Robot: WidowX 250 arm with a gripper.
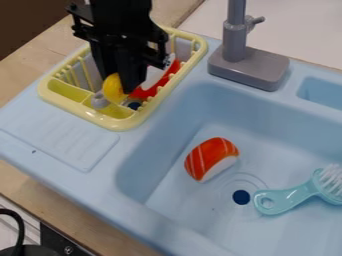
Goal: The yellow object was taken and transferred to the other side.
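The step in hand looks like the pick-up; next calls for a sure grip, then a lift clear of the dish rack (115,123) at far left. The yellow object (113,89) lies in its near part, at the gripper's (121,83) tip, slightly left; opening and hold I cannot tell.

One view: fixed cam above the sink (163,117), slanting down, facing its faucet (248,67) side, sink edges running diagonally. Fairly close: basin lower right, yellow dish rack (115,123) upper left. Exact height's hard to call, probably moderate.
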